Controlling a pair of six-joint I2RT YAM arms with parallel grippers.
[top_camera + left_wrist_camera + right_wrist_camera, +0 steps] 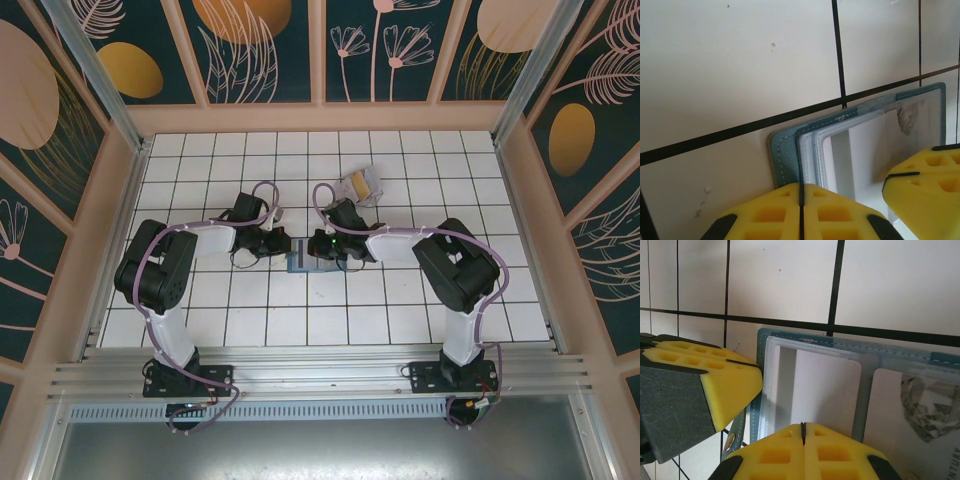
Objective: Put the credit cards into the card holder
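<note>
Surface: a white tiled table (200, 160) with a black grid, its tiles marked here and there with small specks. It is enclosed on three sides by teal wall panels (270, 50) with pale flower outlines and orange discs, set in pinkish frames. Ribbed aluminium rails (320, 375) run along the near edge and carry both arm bases. The left arm (160, 275) and the right arm (455, 270) fold inward and meet at the middle of the table, each trailing a lilac cable (262, 188). The small teal-blue bifold card holder (303, 264) lies opened flat at the centre between the two wrists, pale blue-grey inner faces up. The left gripper (801, 210) is closed, its yellow fingers pressed together along the seam with nothing seen between them, tips over one end leaf of the holder (785, 160). The right gripper (803, 440) is likewise closed on nothing visible, tips over the inner pocket of the same leaf (815, 385), just beside the left gripper's finger (715, 385). The other leaf shows a pale card face with a grey faceted print (925, 405); whether it is fully seated cannot be told. The small bunch of grey and gold-yellow credit cards (360, 186) lies towards the far edge, right of centre, well apart from the holder, just beyond the right wrist.
</note>
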